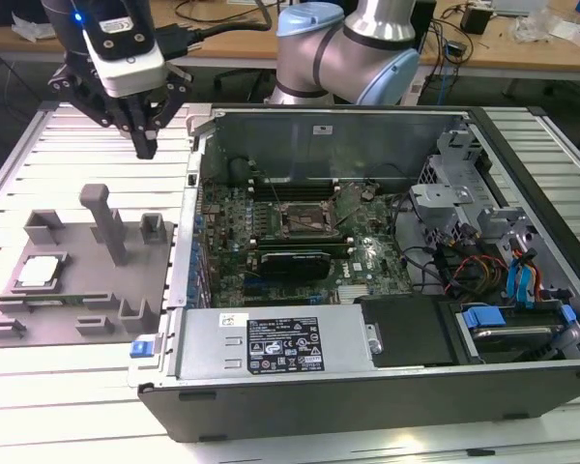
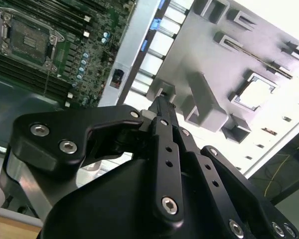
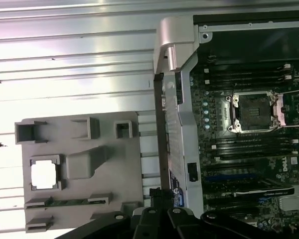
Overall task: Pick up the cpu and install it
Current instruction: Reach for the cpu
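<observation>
The cpu (image 1: 39,273) is a small silvery-white square lying flat in a recess of the grey holder plate (image 1: 82,253), at the exterior view's left. It also shows in the second wrist view (image 2: 255,93) and the first wrist view (image 3: 44,175). My gripper (image 1: 147,145) hangs high above the back of that plate, between the cpu and the case wall, well clear of both. Its black fingers (image 2: 163,107) are pressed together with nothing between them. The open socket (image 1: 304,220) sits on the motherboard inside the case, seen in both wrist views (image 2: 27,40) (image 3: 251,112).
The open computer case (image 1: 367,406) lies on its side on the slatted table (image 1: 39,406), with a silver labelled box (image 1: 275,346) along its front. A tall grey post (image 1: 104,222) and several low blocks rise from the holder plate. Cables and drive bays fill the case's right side.
</observation>
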You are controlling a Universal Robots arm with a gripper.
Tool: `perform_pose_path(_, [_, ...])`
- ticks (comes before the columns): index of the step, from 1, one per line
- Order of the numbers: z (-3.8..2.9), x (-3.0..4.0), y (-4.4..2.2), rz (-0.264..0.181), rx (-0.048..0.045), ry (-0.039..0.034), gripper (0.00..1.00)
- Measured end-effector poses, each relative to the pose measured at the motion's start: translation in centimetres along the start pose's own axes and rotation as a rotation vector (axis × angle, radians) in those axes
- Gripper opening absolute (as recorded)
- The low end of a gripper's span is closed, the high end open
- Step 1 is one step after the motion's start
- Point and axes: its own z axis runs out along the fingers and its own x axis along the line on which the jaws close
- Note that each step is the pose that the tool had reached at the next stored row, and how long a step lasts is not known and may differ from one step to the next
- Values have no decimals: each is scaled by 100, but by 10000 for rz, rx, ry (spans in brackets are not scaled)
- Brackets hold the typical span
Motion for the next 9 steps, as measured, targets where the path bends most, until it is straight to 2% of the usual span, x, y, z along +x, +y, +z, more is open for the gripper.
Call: perform_pose_path(9, [-5,209,-16,0,0,0,11])
